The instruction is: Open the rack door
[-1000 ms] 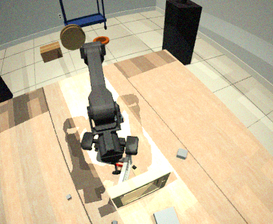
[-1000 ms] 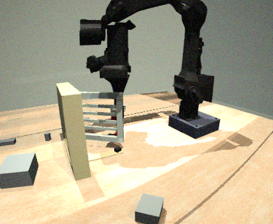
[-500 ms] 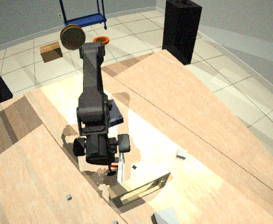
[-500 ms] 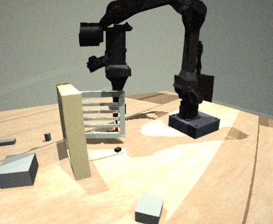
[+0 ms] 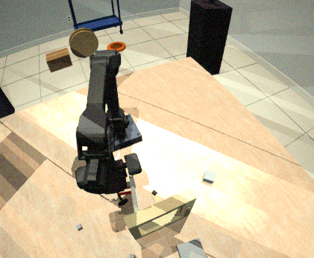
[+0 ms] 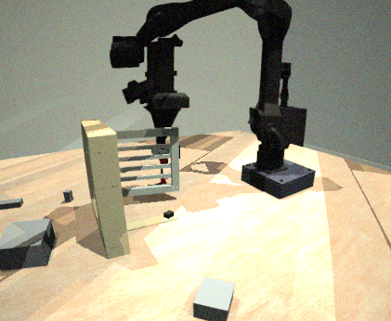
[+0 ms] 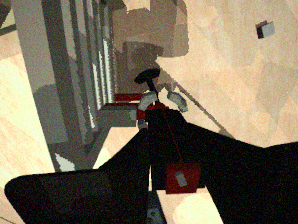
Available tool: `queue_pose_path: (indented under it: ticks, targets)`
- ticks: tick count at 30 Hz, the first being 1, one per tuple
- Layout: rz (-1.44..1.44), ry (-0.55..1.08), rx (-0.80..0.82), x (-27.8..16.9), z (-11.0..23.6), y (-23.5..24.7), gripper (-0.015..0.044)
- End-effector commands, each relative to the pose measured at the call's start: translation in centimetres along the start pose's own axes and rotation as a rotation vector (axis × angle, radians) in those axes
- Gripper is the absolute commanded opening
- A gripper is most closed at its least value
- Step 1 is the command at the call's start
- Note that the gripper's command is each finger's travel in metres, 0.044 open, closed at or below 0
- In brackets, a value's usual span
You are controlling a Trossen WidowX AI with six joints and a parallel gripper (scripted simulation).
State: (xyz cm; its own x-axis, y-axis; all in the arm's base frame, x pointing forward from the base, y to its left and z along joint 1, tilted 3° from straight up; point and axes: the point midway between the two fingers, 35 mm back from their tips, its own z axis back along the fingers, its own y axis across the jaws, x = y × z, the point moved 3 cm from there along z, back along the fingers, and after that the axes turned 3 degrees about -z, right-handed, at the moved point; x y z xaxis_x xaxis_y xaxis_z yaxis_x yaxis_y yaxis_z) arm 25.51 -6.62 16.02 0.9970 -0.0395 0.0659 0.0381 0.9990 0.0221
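The rack's grey barred door [image 5: 134, 194] [image 6: 175, 162] [image 7: 37, 65] stands swung out, roughly square to the pale yellow frame [image 5: 149, 215] [image 6: 109, 186]. The handle [image 5: 123, 202] [image 7: 147, 76] is a dark rod with a round dark end, beside red brackets [image 5: 125, 192] [image 6: 163, 162] [image 7: 127, 97] at the door's free edge. My gripper [image 6: 162, 140] [image 7: 165, 131] points down and is shut on the handle, on the door's outer side. The hand covers the fingertips in the top view. The door's bars partly hide the handle in the exterior view, and its exact turn is hard to read.
A small black block [image 5: 154, 192] [image 6: 168, 214] lies near the door. A light grey block [image 5: 209, 177] [image 6: 215, 294] lies farther off. A larger grey block [image 5: 192, 249] [image 6: 25, 243] is behind the frame. A tiny block [image 5: 79, 227] [image 7: 268, 30] lies beyond the handle side.
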Motion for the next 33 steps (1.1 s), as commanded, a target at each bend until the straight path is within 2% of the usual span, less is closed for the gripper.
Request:
queue_pose_path:
  ticks: [1, 15, 31, 33]
  targets:
    - [0.078, 0.001, 0.008, 0.2, 0.1, -0.4, 0.0026]
    - [0.282, -0.001, 0.006, 1.3, 0.1, -2.9, 0.0026]
    - [0.284, -0.001, 0.006, 1.3, 0.0, -2.9, 0.0026]
    - [0.284, -0.001, 0.006, 1.3, 0.0, -2.9, 0.0079]
